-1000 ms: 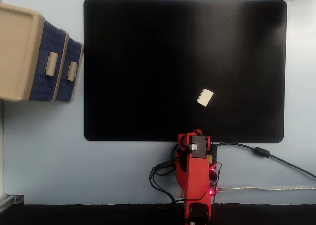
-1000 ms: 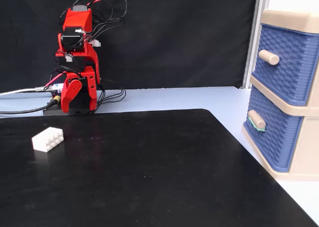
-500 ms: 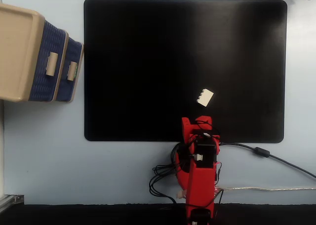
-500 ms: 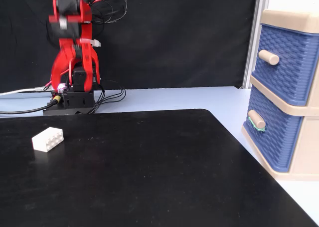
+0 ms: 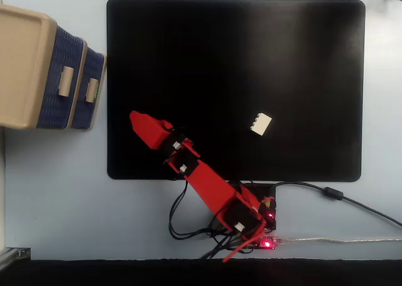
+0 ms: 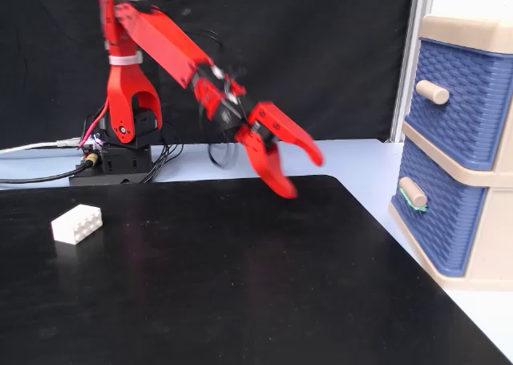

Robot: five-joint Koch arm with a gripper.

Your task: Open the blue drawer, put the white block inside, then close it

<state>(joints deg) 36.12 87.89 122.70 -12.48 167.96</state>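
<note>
The white block (image 5: 260, 124) (image 6: 77, 223) lies on the black mat, untouched. The blue drawer (image 5: 94, 90) (image 6: 437, 212) is the lower, smaller-looking front of the beige cabinet, and it is pushed in with its beige handle (image 6: 413, 192) facing the mat. My red gripper (image 5: 134, 118) (image 6: 303, 175) hangs above the mat with its jaws spread open and nothing between them. It is well away from the block and roughly halfway from the arm's base to the cabinet. It is slightly blurred by motion.
The upper blue drawer (image 5: 63, 78) (image 6: 461, 100) is also pushed in. The black mat (image 5: 251, 47) (image 6: 240, 285) covers most of the pale table. The arm's base (image 5: 251, 223) (image 6: 120, 152) and its cables (image 5: 333, 195) sit at the mat's edge.
The arm has unfolded from its tucked pose over the base and swung out over the mat toward the cabinet side, with its jaws now spread. Block and drawers have not moved.
</note>
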